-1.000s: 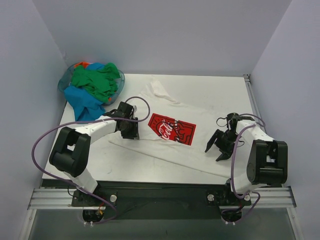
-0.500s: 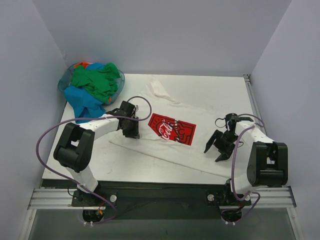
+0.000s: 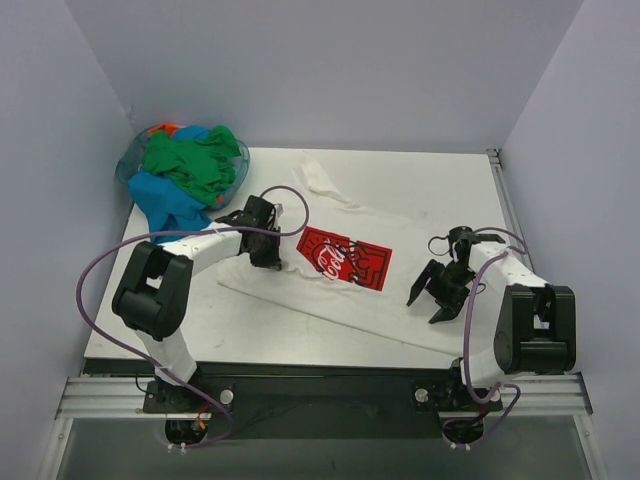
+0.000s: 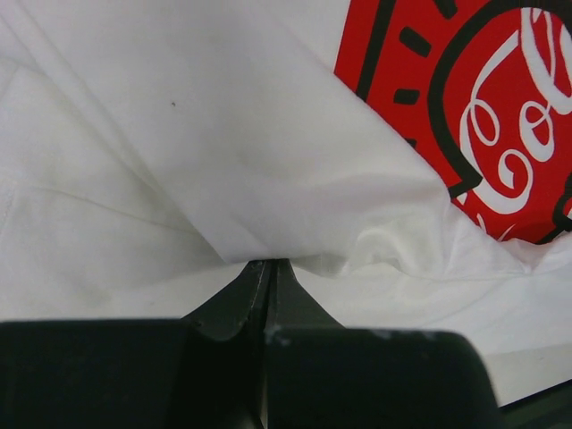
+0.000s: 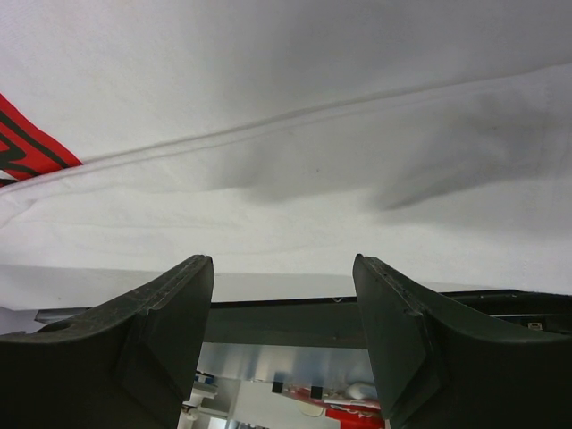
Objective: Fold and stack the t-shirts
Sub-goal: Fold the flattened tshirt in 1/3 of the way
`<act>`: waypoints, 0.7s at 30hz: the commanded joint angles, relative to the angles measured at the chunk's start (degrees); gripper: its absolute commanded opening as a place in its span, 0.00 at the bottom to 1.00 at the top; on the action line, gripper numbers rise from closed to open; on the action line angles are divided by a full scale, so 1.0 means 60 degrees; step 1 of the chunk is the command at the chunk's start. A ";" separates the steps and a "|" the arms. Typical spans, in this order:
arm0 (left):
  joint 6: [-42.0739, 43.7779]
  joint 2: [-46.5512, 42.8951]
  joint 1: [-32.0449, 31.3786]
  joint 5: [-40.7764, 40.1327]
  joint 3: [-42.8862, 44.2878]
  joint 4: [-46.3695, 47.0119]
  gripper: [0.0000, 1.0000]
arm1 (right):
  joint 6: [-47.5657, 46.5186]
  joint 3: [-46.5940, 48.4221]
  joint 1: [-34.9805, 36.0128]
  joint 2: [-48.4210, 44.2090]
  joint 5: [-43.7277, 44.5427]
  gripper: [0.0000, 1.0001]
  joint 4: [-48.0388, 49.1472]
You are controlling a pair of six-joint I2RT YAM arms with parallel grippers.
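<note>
A white t-shirt (image 3: 410, 245) with a red square logo (image 3: 345, 257) lies spread across the table, one sleeve (image 3: 320, 180) pointing toward the back. My left gripper (image 3: 272, 258) sits at the shirt's left side, just left of the logo. In the left wrist view the gripper (image 4: 266, 265) is shut on a raised fold of the white t-shirt (image 4: 223, 161), beside the red logo (image 4: 483, 107). My right gripper (image 3: 425, 306) hovers open over the shirt's right part. In the right wrist view the gripper (image 5: 284, 264) has nothing between its fingers, with white cloth (image 5: 295, 170) ahead.
A clear tub (image 3: 127, 165) at the table's back left corner holds a heap of green (image 3: 192, 160), blue (image 3: 165, 208) and orange (image 3: 166, 128) t-shirts, the blue one spilling onto the table. Grey walls close in three sides. The table's front edge (image 3: 300, 365) runs just behind the arm bases.
My left gripper has slid a little right toward the logo and closed on a fold of the white t-shirt. The right arm has barely moved.
</note>
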 commanded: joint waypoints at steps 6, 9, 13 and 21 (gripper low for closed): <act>0.0190 0.0314 -0.0152 0.0418 0.0990 0.0299 0.00 | 0.0139 0.0200 0.0291 -0.0096 0.0244 0.64 -0.0480; 0.0234 0.0431 -0.0196 0.0521 0.1152 0.0459 0.00 | 0.0153 0.0302 0.0291 -0.0023 0.0259 0.65 -0.0480; 0.0321 0.0695 -0.0255 0.0769 0.1517 0.0621 0.00 | 0.0124 0.0419 0.0276 0.0065 0.0288 0.65 -0.0480; 0.0439 0.1236 -0.0372 0.1048 0.2323 0.0767 0.00 | 0.0095 0.0727 0.0291 0.0372 0.0303 0.65 -0.0495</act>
